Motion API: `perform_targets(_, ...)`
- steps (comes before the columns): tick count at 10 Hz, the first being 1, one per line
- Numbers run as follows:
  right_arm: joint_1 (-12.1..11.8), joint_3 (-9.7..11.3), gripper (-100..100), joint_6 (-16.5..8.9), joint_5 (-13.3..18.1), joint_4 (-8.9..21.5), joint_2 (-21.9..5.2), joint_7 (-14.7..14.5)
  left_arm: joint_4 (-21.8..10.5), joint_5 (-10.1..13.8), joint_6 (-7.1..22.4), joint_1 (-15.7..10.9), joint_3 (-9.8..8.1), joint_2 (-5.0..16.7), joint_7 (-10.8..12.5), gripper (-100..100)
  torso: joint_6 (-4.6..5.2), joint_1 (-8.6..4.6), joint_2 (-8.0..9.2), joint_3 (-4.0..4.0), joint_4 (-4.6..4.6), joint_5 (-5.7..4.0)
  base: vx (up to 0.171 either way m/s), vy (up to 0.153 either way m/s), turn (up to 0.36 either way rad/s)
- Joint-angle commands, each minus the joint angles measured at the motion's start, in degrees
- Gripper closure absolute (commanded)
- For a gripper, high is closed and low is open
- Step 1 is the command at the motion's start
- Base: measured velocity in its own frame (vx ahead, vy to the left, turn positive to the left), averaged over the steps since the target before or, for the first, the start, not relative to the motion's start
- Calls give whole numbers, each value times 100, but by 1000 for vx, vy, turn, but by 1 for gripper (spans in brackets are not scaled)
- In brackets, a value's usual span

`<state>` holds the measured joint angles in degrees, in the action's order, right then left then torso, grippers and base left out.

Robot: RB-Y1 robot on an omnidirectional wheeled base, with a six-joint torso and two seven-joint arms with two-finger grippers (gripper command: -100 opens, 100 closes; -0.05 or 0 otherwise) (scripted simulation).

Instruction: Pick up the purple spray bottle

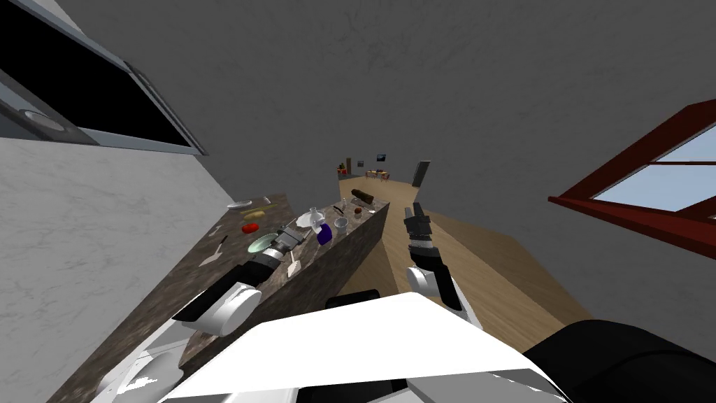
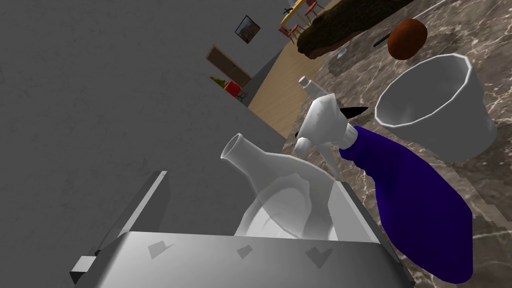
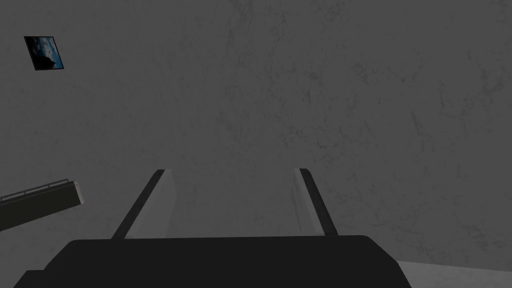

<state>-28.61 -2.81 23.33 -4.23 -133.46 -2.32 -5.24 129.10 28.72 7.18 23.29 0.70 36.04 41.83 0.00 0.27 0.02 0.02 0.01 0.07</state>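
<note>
The purple spray bottle (image 2: 410,200) with a white trigger head (image 2: 325,120) rests on the dark marble counter (image 2: 495,200). It sits just outside one finger (image 2: 357,210) of my left gripper (image 2: 252,180). That gripper is open, and a clear glass flask (image 2: 280,195) lies between its fingers instead. From the head view, the bottle (image 1: 324,234) is near the counter's edge, with the left gripper (image 1: 301,235) right beside it. My right gripper (image 1: 417,208) is held up over the floor beside the counter, open (image 3: 232,171) and holding nothing.
A white cup (image 2: 435,110) stands close behind the bottle, with a brown round object (image 2: 407,37) and a dark log-shaped thing (image 2: 345,22) farther on. A green plate (image 1: 262,243), a red item (image 1: 249,228) and a white plate (image 1: 238,205) also sit on the counter (image 1: 210,280). Wooden floor (image 1: 475,259) lies to the right.
</note>
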Motion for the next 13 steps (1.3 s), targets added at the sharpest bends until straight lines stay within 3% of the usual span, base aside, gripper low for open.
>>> perform_targets(1,0,0,0,0,0,0,0,0,6,120,156,3,-40,150,286,-100,0,0,0,0,0,0,-40,63,-168)
perform_targets(2,-1,-1,0,0,0,0,0,0,6,120,156,3,-40,150,355,-100,-5,1,0,1,0,1,-20,29,13)
perform_targets(3,-2,-1,0,0,0,0,0,0,-28,323,408,-24,-74,392,573,-100,-7,-9,-5,-2,-1,-1,-33,32,-236)
perform_targets(4,0,0,0,0,0,0,0,0,-28,323,408,-24,-74,392,733,-100,0,-9,-3,-2,-1,-2,-32,44,-178)
perform_targets(5,-1,0,0,0,0,0,0,0,-66,523,652,-49,-109,629,901,-100,-5,-7,-4,-2,-1,-1,-30,46,-325)
perform_targets(7,-1,-1,0,0,0,0,0,0,-66,523,658,-49,-109,629,1111,-100,-6,-4,-4,-2,-1,0,-28,35,-75)
perform_targets(8,-2,-1,0,0,0,0,0,0,-108,718,904,-70,-146,859,1337,-100,-8,-13,-7,-3,-1,-1,-35,46,-255)
perform_targets(9,0,0,0,0,0,0,0,0,-108,718,904,-70,-146,859,1481,-100,-1,-5,-4,-3,-1,-1,-38,49,-175)
perform_targets(10,-1,-1,0,0,0,0,0,0,-154,907,1141,-87,-184,1084,1650,-100,-6,-5,-4,-2,0,0,-50,56,-277)
perform_targets(12,-2,-1,0,0,0,0,0,0,-154,907,1145,-87,-184,1084,1859,-100,-7,0,-2,0,0,2,-28,35,-91)
perform_targets(13,-2,-1,0,0,0,0,0,0,-204,1090,1382,-101,-223,1301,2084,-100,-9,-13,-10,-5,-1,-1,-21,32,-281)
